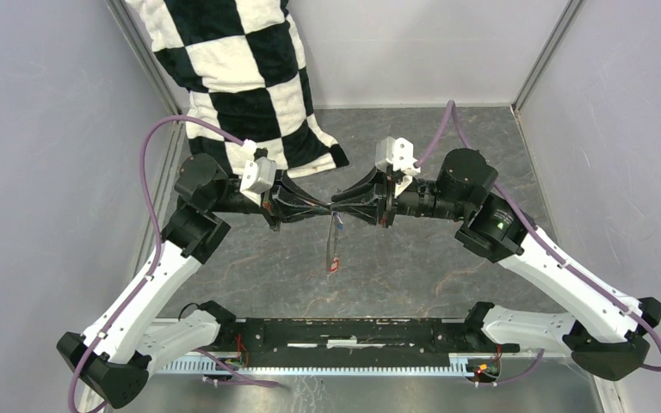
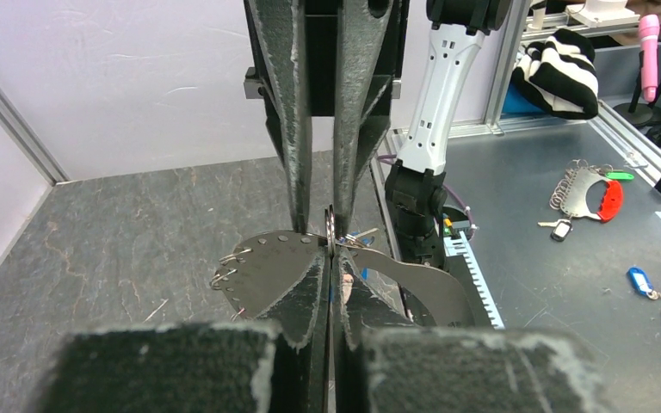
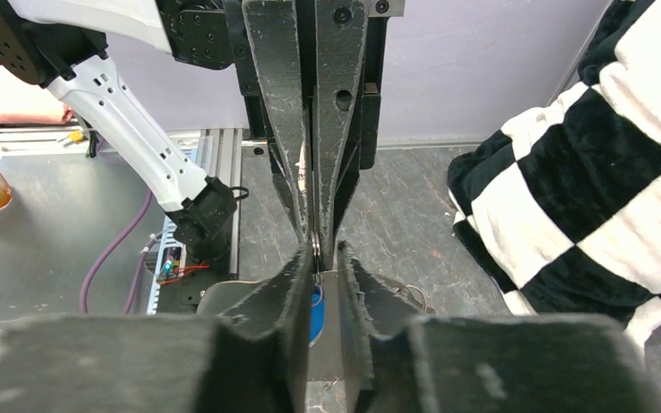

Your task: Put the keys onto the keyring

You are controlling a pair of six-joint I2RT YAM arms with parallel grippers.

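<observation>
My two grippers meet tip to tip above the middle of the table. The keyring [image 1: 333, 241] hangs edge-on from the tips as a thin grey line. At its lower end dangles the red key [image 1: 336, 265]. My left gripper [image 2: 330, 258] is shut on the keyring's thin metal edge [image 2: 330, 231], and a flat grey metal piece [image 2: 267, 267] with holes and small wire loops spreads just below. My right gripper [image 3: 317, 258] faces it, jaws slightly apart around the keyring's thin edge. The keyring edge [image 3: 316, 249] shows at its tips.
A black-and-white checkered cloth [image 1: 241, 77] lies at the back left and fills the right of the right wrist view [image 3: 585, 172]. Beyond the cell, another key holder with a red grip [image 2: 598, 196] and blue tags [image 2: 639, 281] lie on a side table.
</observation>
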